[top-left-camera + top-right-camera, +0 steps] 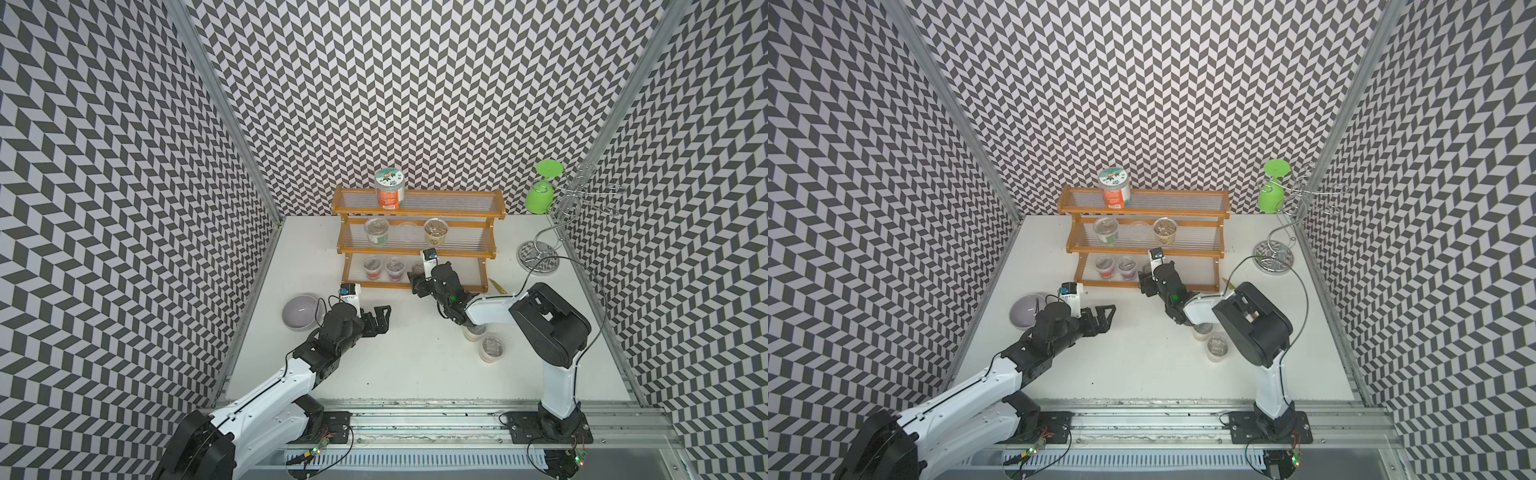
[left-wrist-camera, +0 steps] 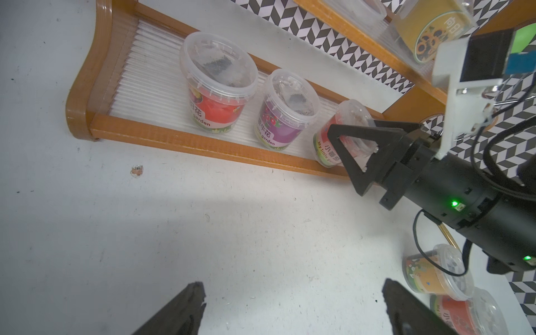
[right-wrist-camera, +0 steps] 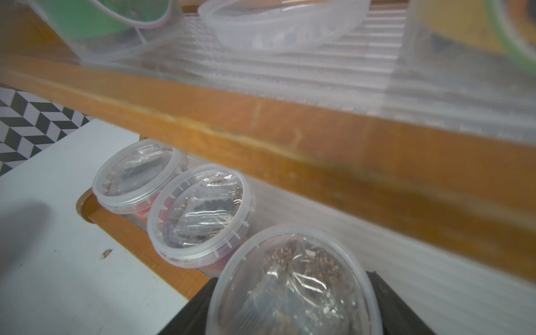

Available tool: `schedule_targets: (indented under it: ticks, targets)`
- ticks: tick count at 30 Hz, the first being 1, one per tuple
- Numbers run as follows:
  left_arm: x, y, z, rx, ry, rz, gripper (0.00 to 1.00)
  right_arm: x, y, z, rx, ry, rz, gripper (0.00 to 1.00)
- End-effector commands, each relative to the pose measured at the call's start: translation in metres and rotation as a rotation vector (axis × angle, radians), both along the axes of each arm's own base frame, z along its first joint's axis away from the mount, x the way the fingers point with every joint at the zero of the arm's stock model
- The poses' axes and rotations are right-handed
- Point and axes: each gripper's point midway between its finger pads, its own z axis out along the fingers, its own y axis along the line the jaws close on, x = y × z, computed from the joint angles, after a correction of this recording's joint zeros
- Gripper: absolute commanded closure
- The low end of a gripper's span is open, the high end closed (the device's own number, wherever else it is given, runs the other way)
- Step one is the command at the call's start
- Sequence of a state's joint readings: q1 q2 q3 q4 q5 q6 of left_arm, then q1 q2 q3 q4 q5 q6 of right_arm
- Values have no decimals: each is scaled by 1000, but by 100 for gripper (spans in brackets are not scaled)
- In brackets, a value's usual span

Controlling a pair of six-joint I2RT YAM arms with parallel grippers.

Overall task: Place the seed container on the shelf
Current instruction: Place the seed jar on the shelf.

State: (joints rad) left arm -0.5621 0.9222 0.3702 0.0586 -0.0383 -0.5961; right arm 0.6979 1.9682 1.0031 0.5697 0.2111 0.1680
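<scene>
You're nearly done: right jaws are releasing the seed container (image 2: 324,150), tilted at the bottom tier of the shelf (image 2: 203,147); left jaws spread.

Seed tub (image 2: 352,116) in opening right pincer (image 3: 291,282) at shelf's (image 2: 203,148) bottom tier, two tubs (image 2: 285,107) beside the pincer, two more tubs (image 1: 491,349) behind it
</scene>
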Motion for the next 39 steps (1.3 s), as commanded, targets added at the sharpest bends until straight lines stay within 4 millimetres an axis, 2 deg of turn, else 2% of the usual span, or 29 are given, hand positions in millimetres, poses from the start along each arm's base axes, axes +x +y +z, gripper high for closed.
schedule_targets:
  ticks: [1, 12, 17, 23, 30, 33, 39]
  targets:
    - [0, 3, 0, 4, -11, 1, 0, 13, 1, 10, 39, -45, -43, 25]
    - [-3, 7, 0, 5, -14, 11, 1, 23, -3, -2, 8, -36, -95, 24]
    - [-4, 7, 0, 2, -13, 11, 1, 25, -4, -4, 13, -22, -116, 21]
    - [-5, 6, -2, 2, -8, 2, 0, 21, -3, 6, 27, -15, -97, 17]
    - [-8, 1, 2, -15, -18, -30, 0, 2, -12, 25, 18, -30, -55, 12]
    - [-11, -6, 10, -43, -53, -78, 1, -14, -15, 36, 27, -42, -5, 11]
    - [-19, -28, 30, -92, -130, -223, 0, -47, -25, 44, -12, -6, 80, 7]
